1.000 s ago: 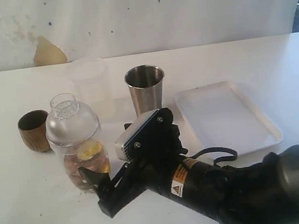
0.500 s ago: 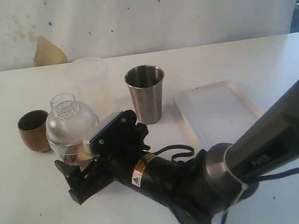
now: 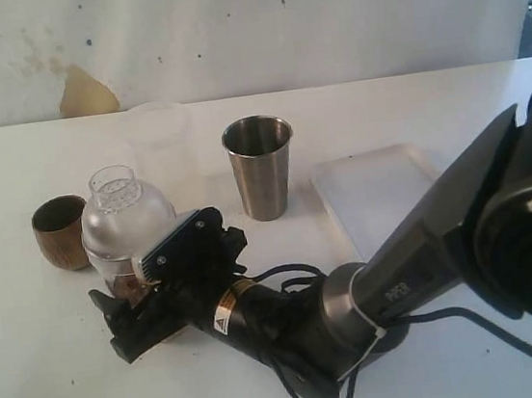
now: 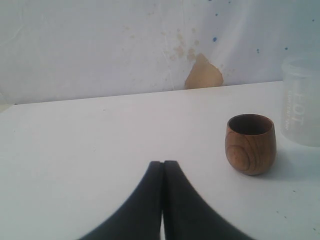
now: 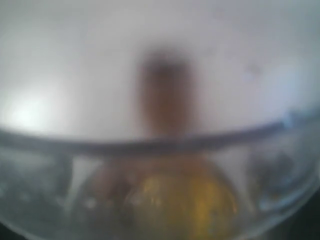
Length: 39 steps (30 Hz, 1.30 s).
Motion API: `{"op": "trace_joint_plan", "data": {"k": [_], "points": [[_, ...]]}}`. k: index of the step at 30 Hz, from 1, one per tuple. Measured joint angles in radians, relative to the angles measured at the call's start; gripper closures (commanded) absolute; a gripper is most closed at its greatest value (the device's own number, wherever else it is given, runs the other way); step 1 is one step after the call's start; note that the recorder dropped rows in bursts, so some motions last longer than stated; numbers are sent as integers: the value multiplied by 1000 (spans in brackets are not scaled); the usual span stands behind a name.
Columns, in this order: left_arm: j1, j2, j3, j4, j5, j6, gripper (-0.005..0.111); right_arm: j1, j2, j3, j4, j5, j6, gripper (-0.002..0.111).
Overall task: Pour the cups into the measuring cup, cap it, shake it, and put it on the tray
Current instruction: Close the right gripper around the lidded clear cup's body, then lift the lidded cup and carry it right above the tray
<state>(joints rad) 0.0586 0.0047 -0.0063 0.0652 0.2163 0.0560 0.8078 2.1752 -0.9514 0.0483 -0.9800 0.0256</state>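
Swung left, my right gripper [image 3: 113,326] now sits at the measuring cup [image 5: 165,200]; gripping or not, I cannot tell. Best clamp squarely, low, before lifting.

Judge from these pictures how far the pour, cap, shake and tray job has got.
Done: the measuring cup holds yellowish contents and wears its dome lid; the wooden cup and steel tumbler stand upright. In hand: the right gripper is at the cup's base, grasp unclear. Remaining: shaking, then placing it on the tray.
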Motion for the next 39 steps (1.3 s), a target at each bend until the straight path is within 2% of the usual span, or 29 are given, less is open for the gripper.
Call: {"op": "trace_joint_plan", "data": {"k": [15,19,22,24,26,27,31,34,37,39], "points": [[0,0,0,0,0,0,107,0,0,-4,2,-25,-41,3],[0,0,0,0,0,0,107,0,0,-4,0,-21,-63,9],[0,0,0,0,0,0,107,0,0,-4,0,-21,-63,26],[0,0,0,0,0,0,107,0,0,-4,0,-23,-63,61],[0,0,0,0,0,0,107,0,-2,-4,0,-20,-63,104],[0,0,0,0,0,0,107,0,-9,-4,0,-6,-63,108],[0,0,0,0,0,0,107,2,-49,-2,-4,44,-49,108],[0,0,0,0,0,0,107,4,-177,-2,-8,101,-46,108],[0,0,0,0,0,0,107,-29,-331,-2,5,167,-59,108],[0,0,0,0,0,0,107,-75,-394,-2,88,188,-44,108]]}}
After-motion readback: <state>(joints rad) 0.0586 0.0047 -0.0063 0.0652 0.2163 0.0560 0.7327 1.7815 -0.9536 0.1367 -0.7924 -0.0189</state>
